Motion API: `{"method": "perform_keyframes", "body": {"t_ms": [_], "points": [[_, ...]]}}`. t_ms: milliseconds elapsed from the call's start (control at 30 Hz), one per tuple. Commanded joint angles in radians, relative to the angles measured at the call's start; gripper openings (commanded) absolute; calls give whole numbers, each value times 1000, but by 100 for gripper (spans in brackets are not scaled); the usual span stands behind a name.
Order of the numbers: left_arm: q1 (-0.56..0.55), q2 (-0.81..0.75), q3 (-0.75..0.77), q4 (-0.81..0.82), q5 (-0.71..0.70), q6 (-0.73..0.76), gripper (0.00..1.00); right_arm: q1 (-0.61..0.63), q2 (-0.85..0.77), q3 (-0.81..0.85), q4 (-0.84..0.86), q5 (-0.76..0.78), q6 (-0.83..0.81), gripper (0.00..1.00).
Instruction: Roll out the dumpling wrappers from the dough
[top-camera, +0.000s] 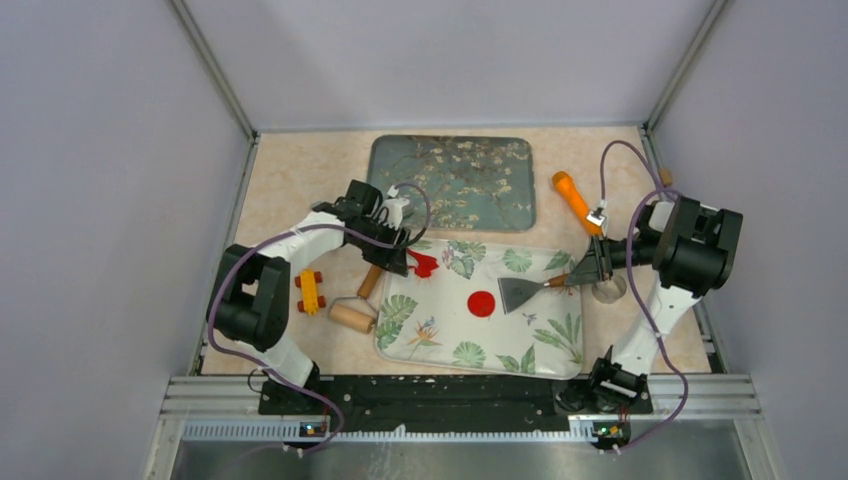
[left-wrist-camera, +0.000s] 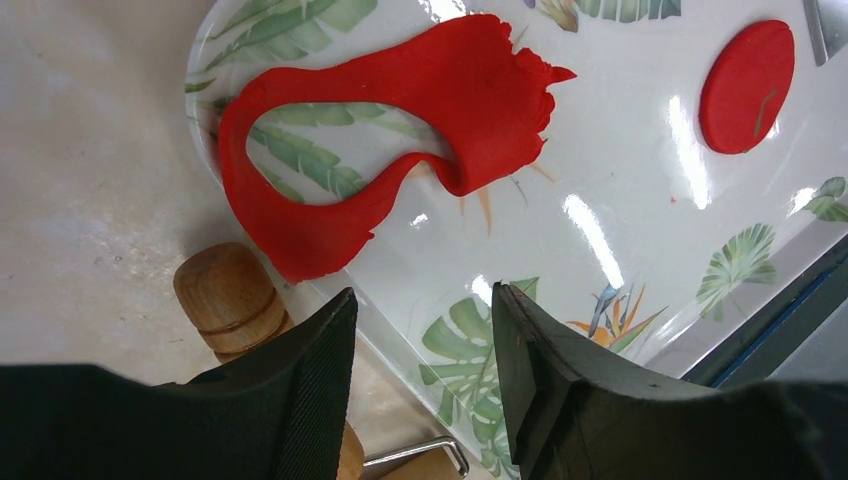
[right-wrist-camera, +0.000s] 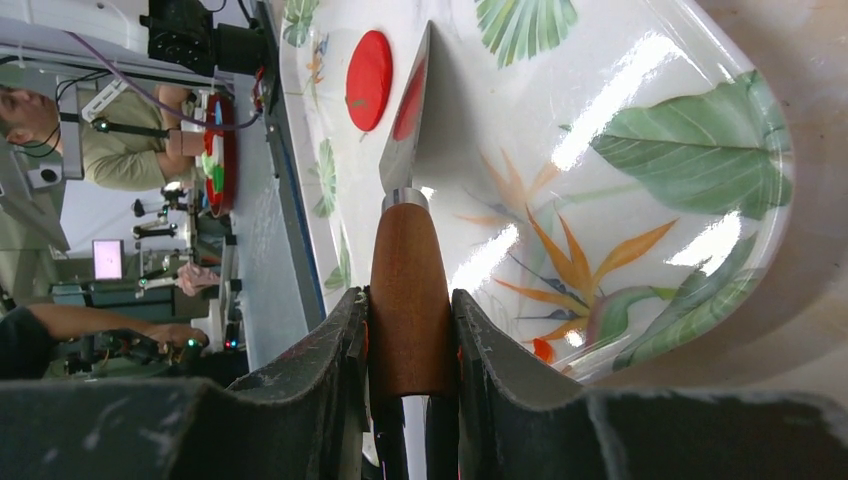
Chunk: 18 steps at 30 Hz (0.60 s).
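1. Seeing one dumpling wrapper (top-camera: 482, 303) (left-wrist-camera: 746, 86) (right-wrist-camera: 368, 80) lying flat near the middle of the tray (top-camera: 560, 350) (left-wrist-camera: 640, 260) (right-wrist-camera: 700, 150), which is printed with green leaves and orange flowers.
2. Showing as a smooth, round, evenly thin red disc with a clean edge; carrying a faint green streak on its face in the left wrist view.
3. Sitting well apart from the ragged red scrap (top-camera: 422, 263) (left-wrist-camera: 400, 140), which is lying at the tray's far left corner, looping around a large hole and spilling over the rim.
4. Clamping the right gripper (top-camera: 590, 268) (right-wrist-camera: 408, 300) on the wooden handle of a scraper (top-camera: 520, 293) (right-wrist-camera: 410, 290), both fingers pressing its sides.
5. Pointing the scraper's metal blade at the disc, its edge just beside it, with a slim gap showing in the top view; reflecting the disc's red on the blade in the right wrist view.
6. Holding the left gripper (top-camera: 400, 255) (left-wrist-camera: 420, 310) spread apart over the tray's far left corner, just beside the scrap, with nothing between the fingers.
7. Resting off the tray on its left side: a wooden rolling pin (top-camera: 352, 315) (left-wrist-camera: 228, 295), one handle reaching under the left gripper.
8. Lying on the table (top-camera: 290, 180) beyond the tray: a dark mat (top-camera: 450, 182) patterned with pale blossoms and an orange tool (top-camera: 572, 195); sitting left of the rolling pin, a small yellow toy (top-camera: 309, 291) with red wheels.
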Motion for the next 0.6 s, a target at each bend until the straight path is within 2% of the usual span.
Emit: {"method": "perform_keyframes", "body": {"t_ms": [0, 200, 567], "points": [[13, 5, 55, -8, 11, 25, 55, 27, -8, 14, 44, 24, -48, 0], [29, 21, 72, 8, 15, 25, 55, 78, -22, -21, 65, 77, -35, 0], [49, 7, 61, 29, 21, 15, 55, 128, -16, -15, 106, 71, 14, 0]]}}
